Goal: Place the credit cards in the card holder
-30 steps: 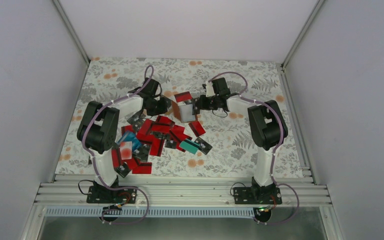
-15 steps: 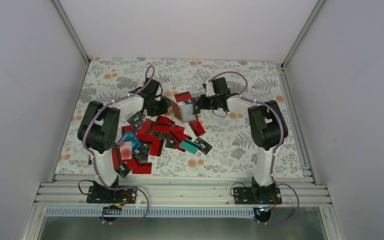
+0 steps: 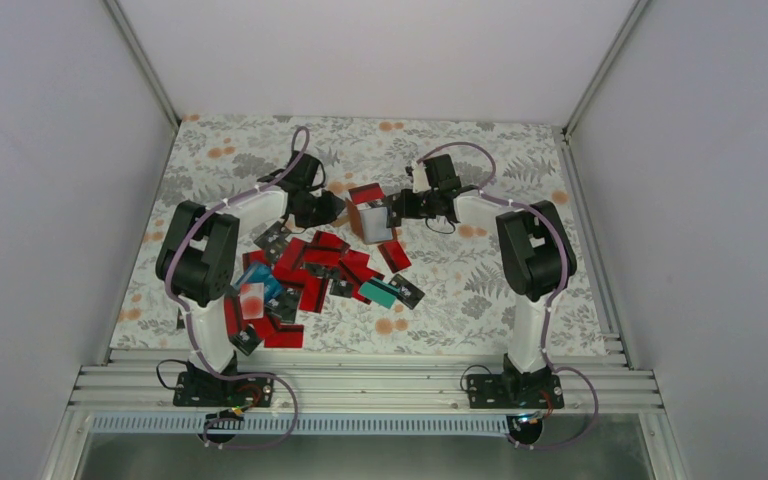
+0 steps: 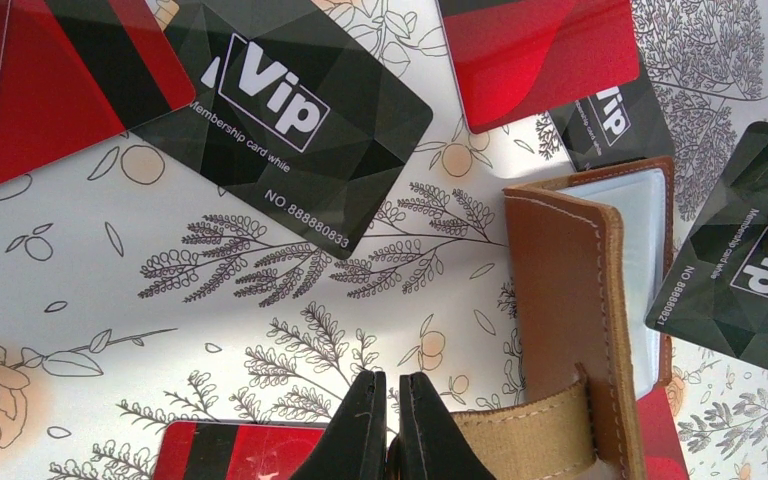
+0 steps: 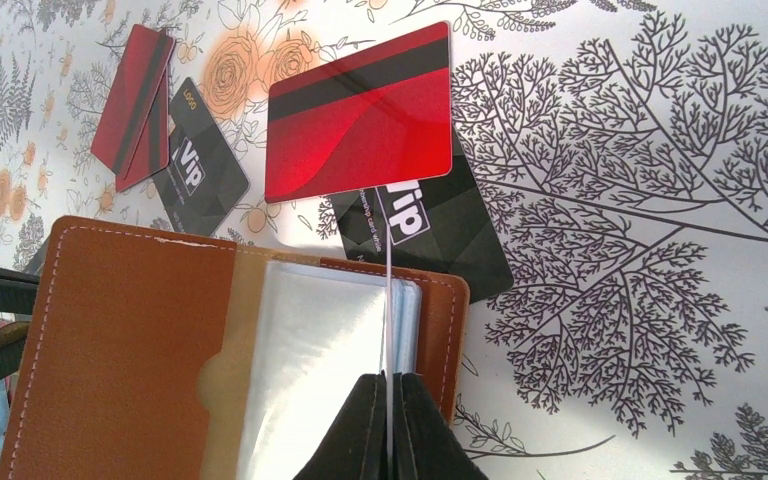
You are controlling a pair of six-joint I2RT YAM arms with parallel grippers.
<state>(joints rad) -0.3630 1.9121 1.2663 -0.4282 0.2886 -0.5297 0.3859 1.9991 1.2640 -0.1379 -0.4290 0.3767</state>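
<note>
Left gripper, from above: at the left edge of the holder. Right gripper: at the same holder from the right. Holder: open, at the far middle of the table, just beyond the heap of cards.

From the left wrist: left gripper all but closed, a mere slit between the jaws, pinching the holder's tan strap. Holder to the right, brown cover toward the lens, clear pockets behind it. 1 black card flat on the table ahead, 1 red card farther right.

From the right wrist: right gripper clamped on 1 card, seen edge-on as a thin white line, upright over the holder's clear pocket. Cannot tell whether its far end sits inside the pocket. Beyond: red card overlapping black card, the black one reaching the holder's rim.
</note>
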